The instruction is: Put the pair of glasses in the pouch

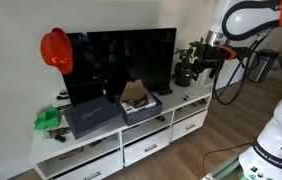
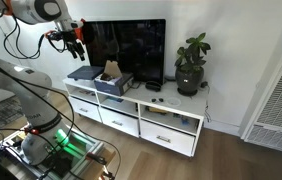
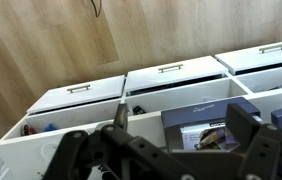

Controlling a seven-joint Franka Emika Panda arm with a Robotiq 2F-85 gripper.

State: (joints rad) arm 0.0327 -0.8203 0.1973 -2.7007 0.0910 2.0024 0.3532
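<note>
My gripper hangs in the air in front of the white TV console, above its top. In an exterior view it shows left of the TV. In the wrist view its two fingers stand wide apart with nothing between them. A small dark item lies on the console top beside the TV stand; it also shows in an exterior view. It is too small to tell whether it is the glasses. I cannot make out a pouch.
On the console stand a black TV with a red hat on its corner, a potted plant, a flat blue box, an open box of items and a green object. Its drawers are shut.
</note>
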